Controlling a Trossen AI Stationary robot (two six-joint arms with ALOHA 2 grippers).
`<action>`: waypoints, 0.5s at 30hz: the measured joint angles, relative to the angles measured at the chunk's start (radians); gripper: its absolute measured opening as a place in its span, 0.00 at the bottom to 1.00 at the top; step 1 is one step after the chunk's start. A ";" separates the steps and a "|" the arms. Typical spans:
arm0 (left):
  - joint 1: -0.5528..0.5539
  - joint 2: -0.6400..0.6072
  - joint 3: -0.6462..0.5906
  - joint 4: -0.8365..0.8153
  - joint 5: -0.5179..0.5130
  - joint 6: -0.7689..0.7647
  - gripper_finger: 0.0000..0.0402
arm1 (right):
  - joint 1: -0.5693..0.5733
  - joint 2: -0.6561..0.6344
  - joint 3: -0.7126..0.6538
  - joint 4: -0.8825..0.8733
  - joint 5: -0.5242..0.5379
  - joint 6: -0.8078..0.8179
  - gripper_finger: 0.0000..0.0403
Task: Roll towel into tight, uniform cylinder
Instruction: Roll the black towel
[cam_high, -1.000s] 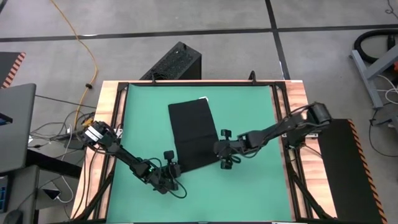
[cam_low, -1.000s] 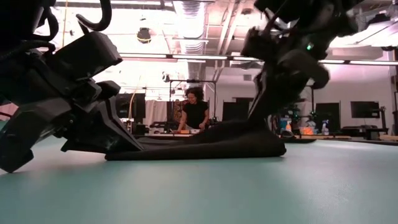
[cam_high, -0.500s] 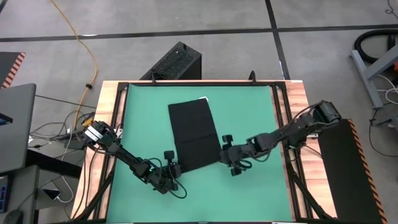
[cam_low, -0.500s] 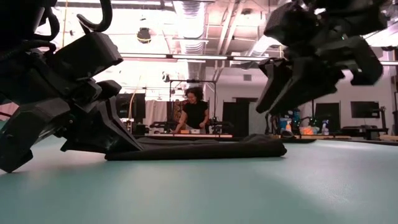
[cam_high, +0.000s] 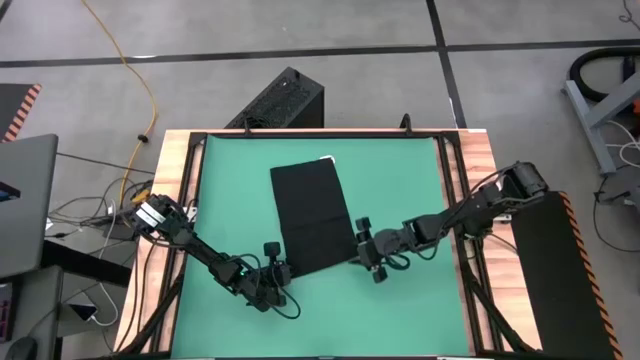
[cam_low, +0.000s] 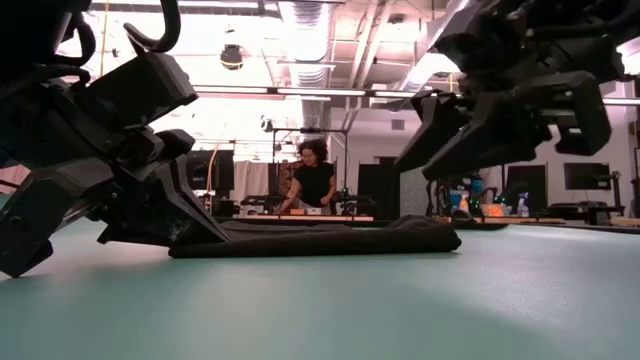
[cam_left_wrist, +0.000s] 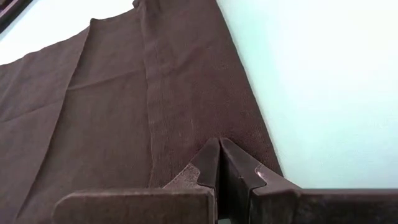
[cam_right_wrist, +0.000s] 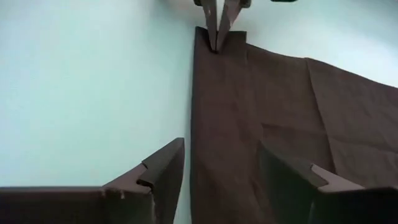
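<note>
**Towel pinched at one near corner, other corner free**

High view: the towel (cam_high: 312, 217) lies mid-frame on the green mat (cam_high: 400, 180), long axis up-down. Left gripper (cam_high: 275, 274) is closed on its lower-left corner; right gripper (cam_high: 366, 250), fingers spread, sits just beside the lower-right corner.

Low view: right gripper hangs above the towel's end, touching nothing.

Grey tiled floor (cam_high: 340, 90) with an orange cable (cam_high: 140, 75); beyond, a person (cam_low: 313, 180) under bright ceiling lights (cam_low: 300, 92).

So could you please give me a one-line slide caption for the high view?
Black towel flat on green mat; left hand pinches its near corner, right hand open beside the other.
</note>
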 joint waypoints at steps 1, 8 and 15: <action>0.000 0.000 0.000 0.000 0.000 -0.003 0.00 | 0.000 0.000 0.000 0.000 -0.004 0.000 0.58; 0.003 0.000 0.000 0.000 0.000 -0.009 0.00 | 0.002 0.107 0.001 0.001 -0.021 -0.023 0.65; 0.005 0.000 0.000 0.000 0.000 -0.013 0.00 | -0.021 0.239 0.004 0.060 -0.017 0.024 0.65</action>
